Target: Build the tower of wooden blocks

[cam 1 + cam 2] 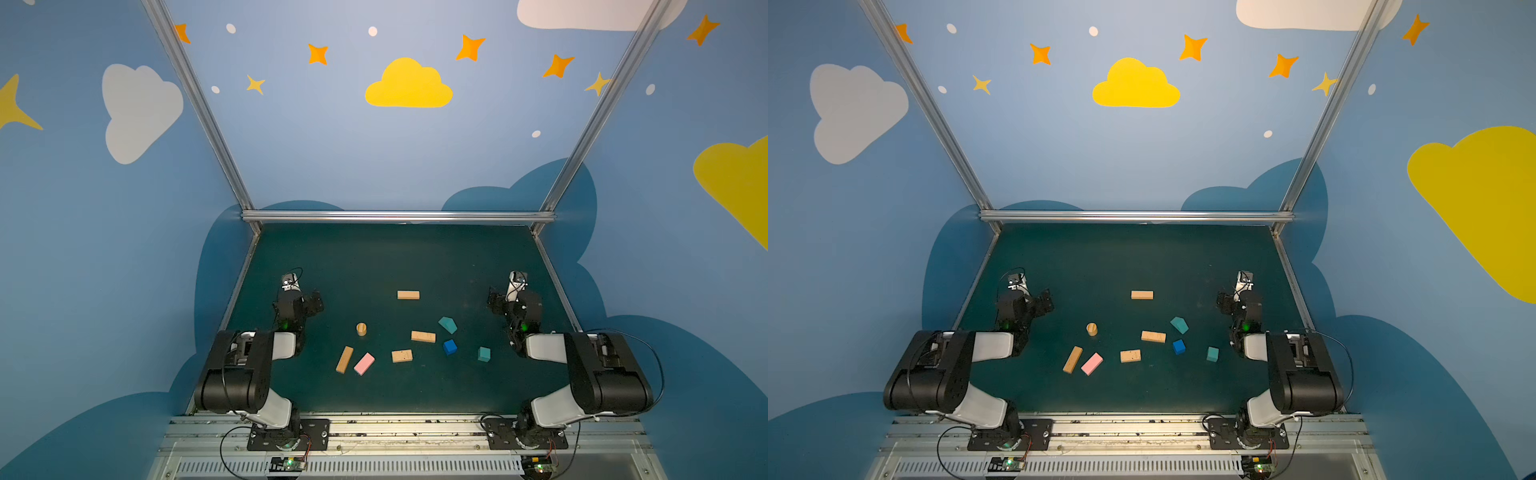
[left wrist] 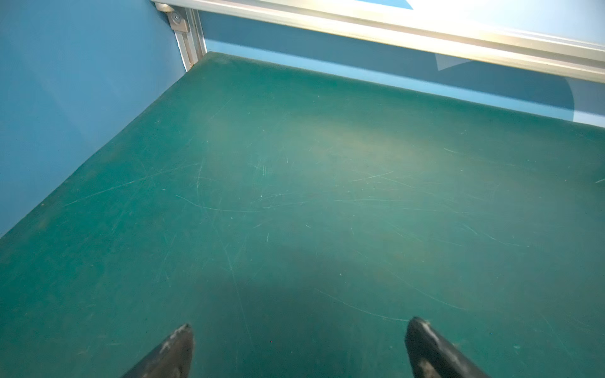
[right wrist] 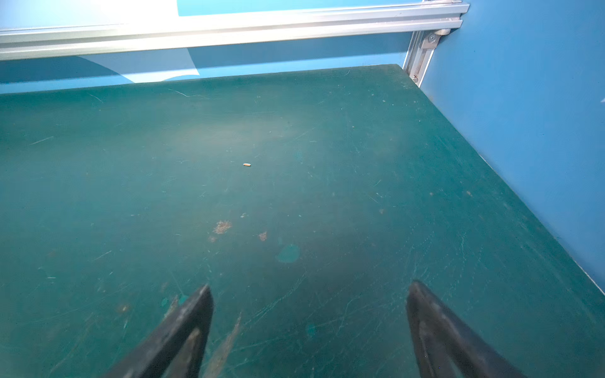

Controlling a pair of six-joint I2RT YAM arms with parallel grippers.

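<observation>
No tower stands; the wood blocks lie scattered on the green mat (image 1: pixel 374 257) in both top views. Several tan bars lie flat, one farthest back (image 1: pixel 408 295) and one at the middle (image 1: pixel 423 336). A tan cylinder (image 1: pixel 361 329) stands upright on the left, and a pink bar (image 1: pixel 364 364) lies nearer the front. To the right are a teal house-shaped piece (image 1: pixel 447 324), a blue cube (image 1: pixel 449 347) and a teal cube (image 1: pixel 483 354). My left gripper (image 2: pixel 299 322) is open over bare mat, left of the blocks. My right gripper (image 3: pixel 309 286) is open and empty, right of them.
Blue walls and aluminium frame posts (image 1: pixel 249 257) close in the mat on three sides, with a rail (image 1: pixel 395 216) along the back. Both arm bases (image 1: pixel 286 434) sit on the front rail. A tiny tan chip (image 3: pixel 247 164) lies on the mat.
</observation>
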